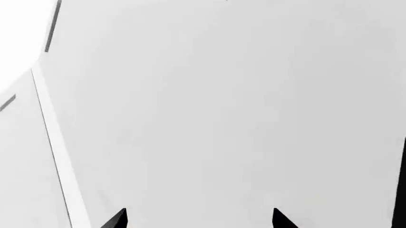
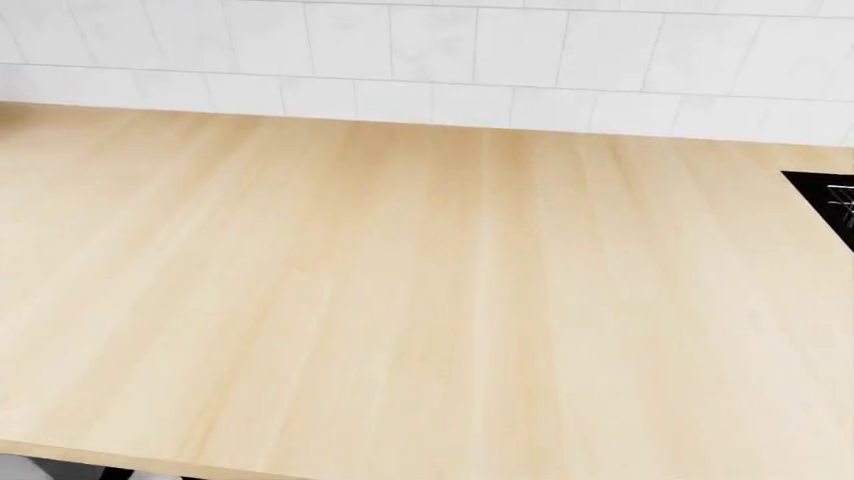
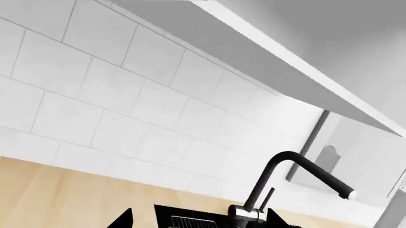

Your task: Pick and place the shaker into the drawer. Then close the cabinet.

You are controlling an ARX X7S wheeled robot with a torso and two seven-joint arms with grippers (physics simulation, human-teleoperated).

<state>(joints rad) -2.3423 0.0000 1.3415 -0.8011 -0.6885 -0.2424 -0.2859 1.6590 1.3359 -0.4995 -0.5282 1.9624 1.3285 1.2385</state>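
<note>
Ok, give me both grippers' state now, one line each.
Left gripper: open, nothing between its fingertips, facing a white cabinet front.
Right gripper: open, holding nothing, pointing toward the black faucet.

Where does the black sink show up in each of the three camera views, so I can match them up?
Head view: only a corner of the black sink shows at the right edge, set into the wooden countertop.
Right wrist view: the sink sits at the bottom edge, in front of the black faucet.
Left wrist view: not in it; only white panels show.
Shared landmark: the white tiled wall behind the countertop, in the head and right wrist views.
</note>
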